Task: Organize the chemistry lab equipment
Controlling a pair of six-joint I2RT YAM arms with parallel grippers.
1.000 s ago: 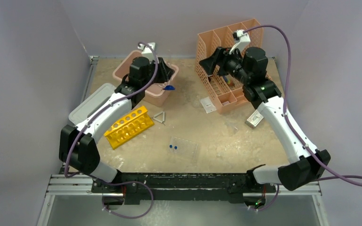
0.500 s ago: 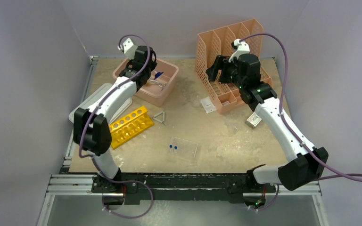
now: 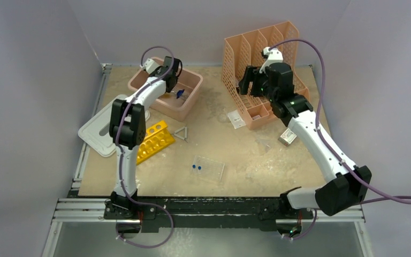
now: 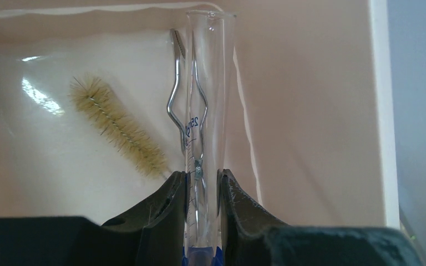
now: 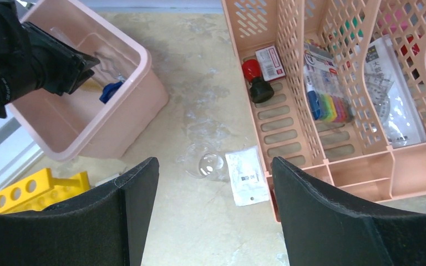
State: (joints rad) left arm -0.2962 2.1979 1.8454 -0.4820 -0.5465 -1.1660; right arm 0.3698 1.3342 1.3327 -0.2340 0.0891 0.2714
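Fingers [image 5: 130,221] spread; pink tub [image 5: 140,105], peach holder [image 5: 407,166] beyond.

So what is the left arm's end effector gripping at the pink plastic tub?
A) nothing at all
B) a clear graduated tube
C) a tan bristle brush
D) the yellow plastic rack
B: in the left wrist view, the left end effector pinches a clear graduated tube, while the tan bristle brush lies loose in the pink plastic tub.

Bright, even light; mild glare; sharp
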